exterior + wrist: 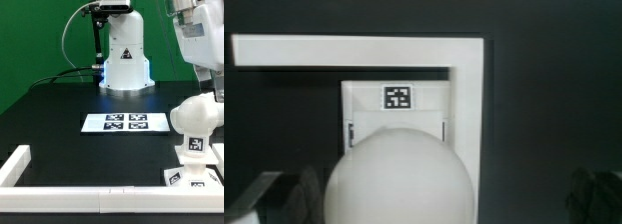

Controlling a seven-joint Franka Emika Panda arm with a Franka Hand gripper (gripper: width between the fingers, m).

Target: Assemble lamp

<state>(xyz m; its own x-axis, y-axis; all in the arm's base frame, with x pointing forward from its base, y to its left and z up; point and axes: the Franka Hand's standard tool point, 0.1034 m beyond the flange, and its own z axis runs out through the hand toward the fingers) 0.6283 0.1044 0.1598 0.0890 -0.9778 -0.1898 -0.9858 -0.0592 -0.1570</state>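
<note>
Lamp parts stood at the near right of the black surface (pixel 60 105): a white base (pixel 193 168) with square tags on its sides, and a rounded bulb (pixel 193 118) upright on top of it, long axis vertical, dome pointing up. In the wrist view the bulb (pixel 397 175) filled the middle, the base (pixel 400 100) showing one tag beyond it, tucked into the corner of the white border rail (pixel 367 48). The hand (pixel 423 200) sat around the bulb, its dark fingers (pixel 288 195) either side; whether they gripped it I could not tell. The marker board (pixel 124 123) lay flat to the left.

Bulb (pixel 194 116) atop base block (pixel 193 160)
</note>
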